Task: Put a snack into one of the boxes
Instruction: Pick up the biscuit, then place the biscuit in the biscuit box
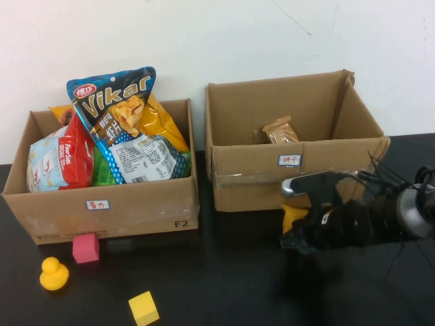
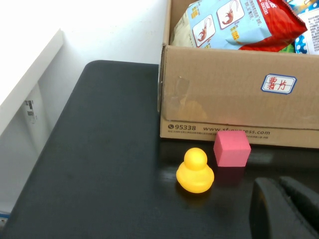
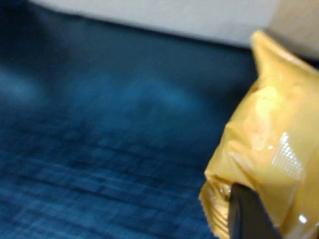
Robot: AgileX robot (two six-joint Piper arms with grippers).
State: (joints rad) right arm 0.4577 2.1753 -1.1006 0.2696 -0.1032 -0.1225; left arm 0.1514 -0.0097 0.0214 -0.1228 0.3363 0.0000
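The right gripper (image 1: pixel 297 229) sits low before the right box (image 1: pixel 299 180), its jaws closed on a yellow snack packet (image 3: pixel 271 149). The left gripper (image 2: pixel 286 209) hovers near the toy duck (image 2: pixel 195 172); its jaws are closed.

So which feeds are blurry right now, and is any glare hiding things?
Right wrist view: smeared and soft, only the yellow snack packet at the right gripper reads, with small highlights. High view: sharp enough, mild sheen on the Vikar bag. Left wrist view: crisp on the yellow duck and pink cube; left gripper dark at the edge.
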